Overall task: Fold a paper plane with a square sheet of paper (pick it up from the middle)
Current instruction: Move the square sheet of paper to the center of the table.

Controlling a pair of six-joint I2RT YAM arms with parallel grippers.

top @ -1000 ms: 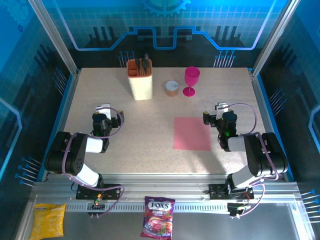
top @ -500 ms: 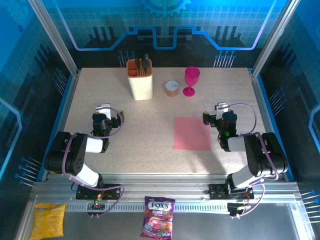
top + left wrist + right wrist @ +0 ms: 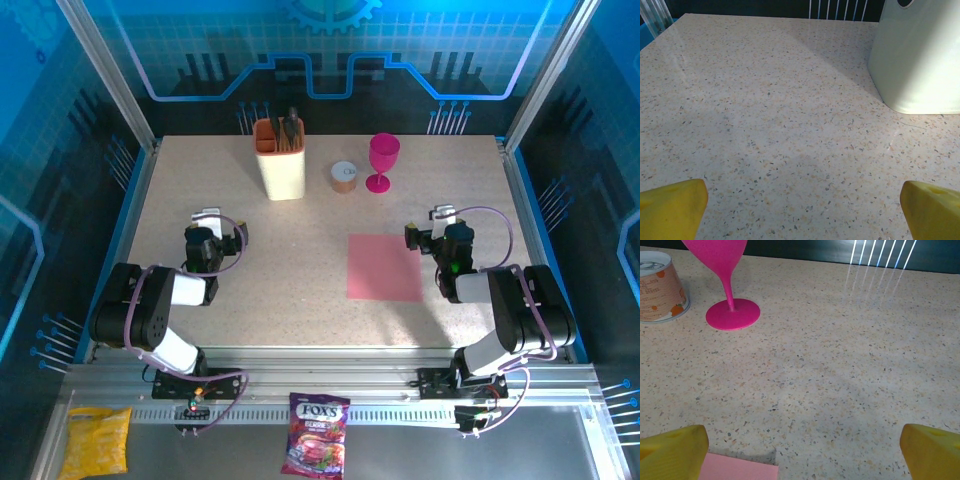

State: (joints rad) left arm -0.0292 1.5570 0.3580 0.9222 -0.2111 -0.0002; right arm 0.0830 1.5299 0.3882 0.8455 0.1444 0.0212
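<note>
The square sheet of paper [image 3: 385, 267] is salmon-pink and lies flat and unfolded on the speckled table [image 3: 300, 250], right of centre. One of its corners [image 3: 737, 472] shows at the bottom left of the right wrist view. My right gripper [image 3: 440, 216] hovers just right of the sheet, open [image 3: 805, 450], its yellow fingertips [image 3: 672, 450] wide apart over bare table. My left gripper [image 3: 207, 218] hovers over the left side of the table, far from the sheet. It is open [image 3: 805, 210] with nothing between its yellow fingertips [image 3: 672, 207].
A cream utensil holder [image 3: 282, 160] [image 3: 920, 55] stands at the back, ahead of the left gripper. A small printed tin can and a magenta goblet [image 3: 383, 160] [image 3: 732, 315] stand behind the sheet. Two snack bags [image 3: 318, 445] lie on the front rail.
</note>
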